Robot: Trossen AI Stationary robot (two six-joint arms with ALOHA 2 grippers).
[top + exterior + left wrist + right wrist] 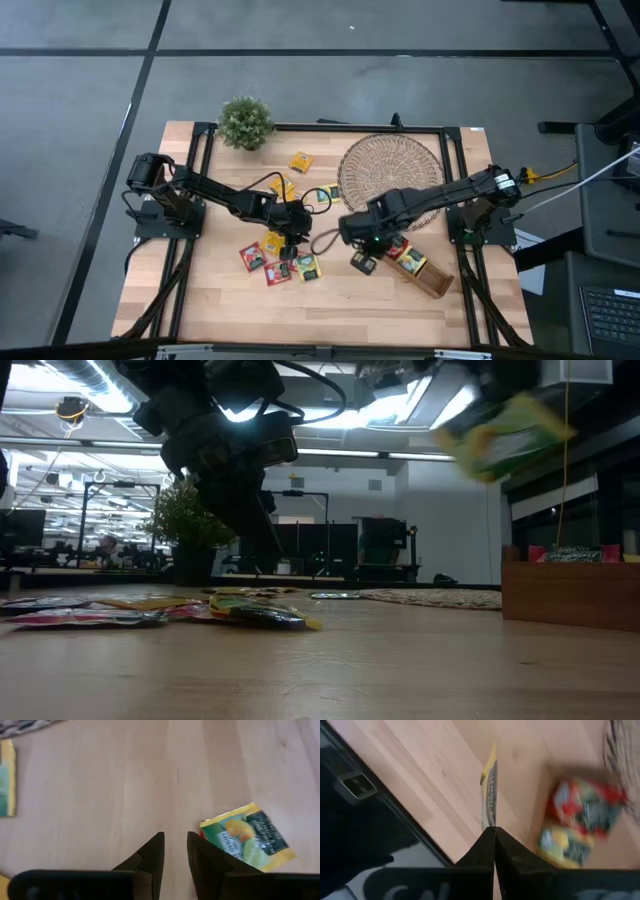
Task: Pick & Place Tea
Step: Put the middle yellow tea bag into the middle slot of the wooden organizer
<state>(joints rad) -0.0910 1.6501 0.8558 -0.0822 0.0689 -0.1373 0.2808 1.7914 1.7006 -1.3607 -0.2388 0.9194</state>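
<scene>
My right gripper (pixel 361 256) is shut on a yellow-green tea sachet (pixel 489 790), held in the air just left of the wooden compartment tray (pixel 425 272); the sachet shows high up in the low view (pixel 505 435). My left gripper (pixel 175 851) hovers low over the table, narrowly open and empty, beside a yellow-green sachet (pixel 247 842) lying flat. Several more sachets (pixel 277 262) lie flat on the table around it. The tray holds red and yellow sachets (pixel 580 820). My right gripper pinches the sachet's edge (pixel 489 824) between its two fingers, and the sachet stands edge-on beyond the fingertips. It is lifted clear of the table, over the bare wood next to the tray.
A round woven mat (pixel 390 170) lies at the back right, and a small potted plant (pixel 246 122) stands at the back left corner. Single sachets lie near the mat (pixel 301 160) (pixel 327 194). Bare wood lies along the near edge (pixel 330 310).
</scene>
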